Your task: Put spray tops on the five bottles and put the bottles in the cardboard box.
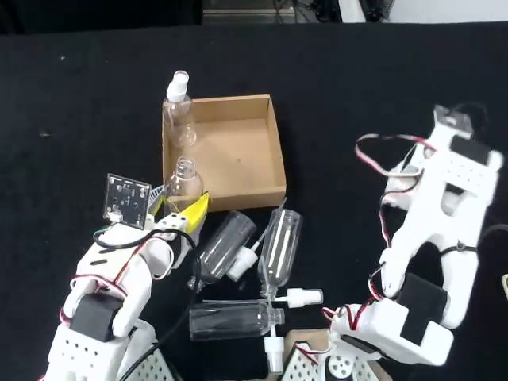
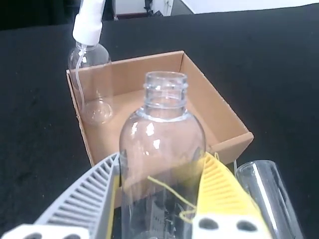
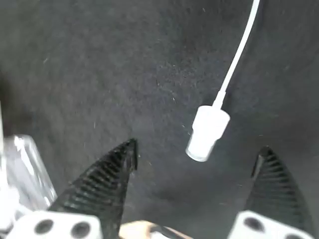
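My left gripper (image 2: 159, 167) is shut on an uncapped clear bottle (image 2: 162, 149), held upright at the near left corner of the cardboard box (image 1: 238, 151). In the high view this gripper (image 1: 181, 208) sits just in front of the box. A bottle with a spray top (image 1: 178, 107) stands in the box's far left corner. Three uncapped bottles (image 1: 226, 242) (image 1: 282, 242) (image 1: 234, 317) lie on the cloth near the box. My right gripper (image 3: 198, 148) is open, low over a loose white spray top (image 3: 207, 132) lying between its fingers; its tube points away.
Loose spray tops (image 1: 298, 298) (image 1: 274, 349) (image 1: 244, 262) lie among the fallen bottles. The box floor (image 2: 149, 107) is bare apart from the capped bottle (image 2: 89, 74). Black cloth covers the table, with open room at the far left and far right.
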`<state>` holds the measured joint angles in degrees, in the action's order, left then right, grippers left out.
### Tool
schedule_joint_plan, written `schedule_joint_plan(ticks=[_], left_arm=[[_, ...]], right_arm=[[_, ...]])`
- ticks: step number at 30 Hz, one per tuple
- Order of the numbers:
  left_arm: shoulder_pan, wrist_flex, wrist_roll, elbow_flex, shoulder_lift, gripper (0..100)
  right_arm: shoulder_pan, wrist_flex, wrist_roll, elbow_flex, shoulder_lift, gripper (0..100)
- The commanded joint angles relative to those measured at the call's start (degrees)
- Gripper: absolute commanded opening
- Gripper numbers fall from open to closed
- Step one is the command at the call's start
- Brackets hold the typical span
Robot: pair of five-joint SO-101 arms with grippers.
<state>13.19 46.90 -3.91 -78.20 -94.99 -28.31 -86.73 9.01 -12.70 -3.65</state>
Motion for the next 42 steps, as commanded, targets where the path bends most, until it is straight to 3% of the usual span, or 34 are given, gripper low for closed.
schedule_joint_plan(ticks=[1, 4, 6, 10, 13, 23, 30, 34, 39, 42], left_arm=[[-0.04, 0.18, -0.53, -0.13, -2.20, 3], [-0.04, 0.18, -0.44, -0.40, -3.25, 3], [-0.04, 0.18, -0.35, -0.40, -3.60, 3], [-0.04, 0.18, -0.35, -0.40, -3.69, 3], [-0.04, 0.18, -0.35, -0.40, -3.69, 3], [-0.04, 0.18, -0.18, -0.40, -3.69, 3], [-0.04, 0.18, -0.09, -0.40, -3.69, 3], [-0.04, 0.18, -0.09, -0.40, -3.69, 3], [-0.04, 0.18, -0.09, -0.40, -3.69, 3], [-0.31, 0.18, -0.09, -0.40, -3.69, 3]], right_arm=[[-0.88, -4.40, 31.30, 9.10, -1.71, 33.8], [-5.27, -4.75, 67.87, 8.40, -1.10, 33.9], [-8.79, -4.13, 85.10, 7.16, -1.01, 33.9], [-13.01, 0.26, 108.40, 2.51, -1.01, 33.9], [-13.98, 6.86, 116.92, -3.12, -0.92, 33.9], [-14.15, 27.43, 126.59, -22.90, -1.19, 34.1], [-14.86, 39.65, 127.30, -31.78, -1.19, 33.9], [-14.59, 39.30, 126.77, -33.45, -1.54, 29.2], [-11.60, 34.64, 115.96, -33.19, -1.54, 3.0], [-8.79, 34.37, 103.74, -32.13, -1.54, 3.1]])
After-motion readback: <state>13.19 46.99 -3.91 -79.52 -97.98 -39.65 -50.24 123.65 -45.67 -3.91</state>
